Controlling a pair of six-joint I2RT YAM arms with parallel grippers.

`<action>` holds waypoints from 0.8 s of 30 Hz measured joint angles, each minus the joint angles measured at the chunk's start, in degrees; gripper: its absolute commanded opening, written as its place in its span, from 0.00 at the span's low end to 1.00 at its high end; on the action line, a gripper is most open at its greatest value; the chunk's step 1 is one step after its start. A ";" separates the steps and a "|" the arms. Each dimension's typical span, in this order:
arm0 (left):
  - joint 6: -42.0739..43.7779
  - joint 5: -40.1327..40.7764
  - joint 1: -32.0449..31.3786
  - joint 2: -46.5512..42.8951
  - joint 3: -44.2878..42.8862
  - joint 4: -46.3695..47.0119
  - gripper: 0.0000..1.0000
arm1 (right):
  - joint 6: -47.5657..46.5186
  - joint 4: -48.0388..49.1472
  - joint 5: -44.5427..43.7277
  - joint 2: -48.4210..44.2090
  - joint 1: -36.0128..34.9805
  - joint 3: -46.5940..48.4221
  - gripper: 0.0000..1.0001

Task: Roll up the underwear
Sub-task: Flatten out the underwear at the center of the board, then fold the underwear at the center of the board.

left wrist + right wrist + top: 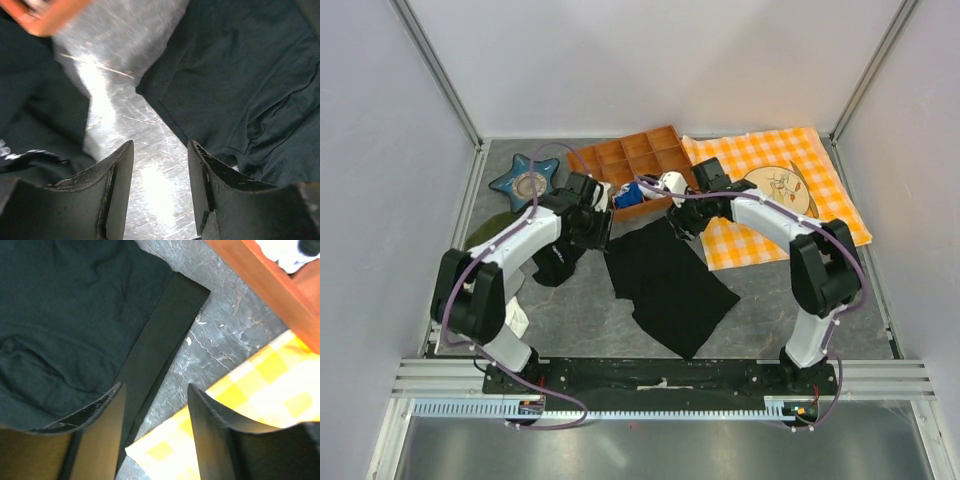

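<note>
The black underwear (670, 285) lies spread flat on the grey table in the middle. My left gripper (598, 225) hovers open and empty over bare table by the garment's far left corner (240, 90). My right gripper (682, 222) hovers open and empty at the garment's far right corner; its waistband (160, 335) runs between my fingers, beside the checkered cloth's edge (165, 445).
An orange compartment tray (635, 160) stands at the back, with a blue and white item inside it. An orange checkered cloth (785, 195) carries a round board. A smaller black cloth (555, 262), an olive cloth (485, 230) and a star-shaped dish (527, 180) lie left.
</note>
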State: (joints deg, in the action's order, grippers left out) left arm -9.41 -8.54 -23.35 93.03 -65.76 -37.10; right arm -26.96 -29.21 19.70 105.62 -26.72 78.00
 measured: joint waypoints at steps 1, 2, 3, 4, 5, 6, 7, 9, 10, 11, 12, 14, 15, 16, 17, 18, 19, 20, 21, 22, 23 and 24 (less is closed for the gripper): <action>0.61 1.40 -0.02 -1.36 -0.20 0.13 0.56 | -0.28 0.00 0.13 -1.40 0.17 -0.76 0.62; 1.38 2.78 -0.04 -3.76 -0.31 0.57 0.62 | -1.90 -0.04 0.68 -3.61 0.37 -1.79 0.61; 2.12 4.04 -0.04 -7.08 -0.31 0.92 0.68 | -3.58 -0.37 1.49 -5.97 0.46 -2.82 0.61; 2.89 4.79 -0.04 -10.36 -0.33 1.20 0.78 | -6.45 -0.98 2.99 -9.31 0.74 -4.59 0.61; 3.52 5.62 -0.04 -14.25 -0.26 1.86 0.87 | -10.78 -2.62 4.87 -13.09 0.94 -6.47 0.61; 4.15 6.27 -0.02 -19.58 0.20 3.23 0.96 | -15.89 -4.48 6.78 -17.09 1.07 -8.55 0.61; 4.61 6.78 -0.02 -24.39 0.92 4.48 0.98 | -20.17 -6.36 8.35 -20.20 1.09 -10.43 0.61; 5.14 6.78 -0.02 -34.21 4.15 8.11 0.99 | -31.80 -11.37 11.02 -26.56 1.01 -15.41 0.62; 5.22 6.36 -0.02 -39.26 6.78 9.64 0.99 | -37.62 -13.70 11.87 -29.35 0.85 -18.64 0.62; 5.29 5.51 -0.02 -43.82 9.55 10.91 0.99 | -43.25 -16.76 12.28 -31.50 0.66 -22.18 0.60; 5.42 4.52 -0.02 -47.95 12.52 12.15 0.98 | -46.88 -18.73 12.44 -32.30 0.59 -24.41 0.59; 5.49 2.43 -0.04 -51.76 17.20 13.44 0.95 | -54.23 -22.82 12.31 -32.09 0.57 -28.68 0.54; 5.49 1.68 -0.07 -52.24 19.54 13.68 0.95 | -56.85 -24.11 12.00 -31.47 0.39 -29.97 0.53; 5.49 0.87 -0.09 -52.02 21.46 13.57 0.94 | -58.84 -24.94 11.65 -30.84 0.24 -30.80 0.52; 5.49 0.35 -0.11 -51.32 23.17 13.07 0.94 | -60.78 -25.53 11.17 -30.03 -0.04 -31.69 0.50; 5.49 -0.13 -0.13 -50.47 24.13 12.50 0.94 | -62.05 -25.55 10.58 -29.40 -0.17 -32.41 0.50; 5.49 -0.66 -0.13 -49.22 24.79 11.98 0.94 | -63.01 -25.44 9.94 -28.79 -0.79 -33.14 0.50; 5.49 -0.85 -0.13 -48.54 25.07 11.65 0.94 | -63.58 -25.27 9.57 -28.30 -1.01 -33.68 0.48; 5.49 -1.11 -0.13 -48.22 25.31 11.58 0.94 | -64.00 -24.83 9.09 -27.98 -1.38 -34.34 0.48; 5.49 -1.22 -0.13 -48.22 25.38 11.63 0.94 | -64.35 -24.17 8.61 -27.87 -1.73 -35.15 0.47; 5.49 -1.57 -0.13 -48.35 25.46 12.20 0.93 | -64.46 -23.63 8.26 -27.87 -2.03 -35.93 0.45; 5.49 -1.90 -0.13 -48.41 25.55 12.57 0.92 | -64.52 -23.19 8.04 -27.87 -2.27 -36.50 0.44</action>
State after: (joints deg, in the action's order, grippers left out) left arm -3.92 -10.44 -23.49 44.62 -40.21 -24.53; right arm -91.48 -52.40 27.75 77.76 -28.99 41.50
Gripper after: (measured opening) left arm 0.942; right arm 0.477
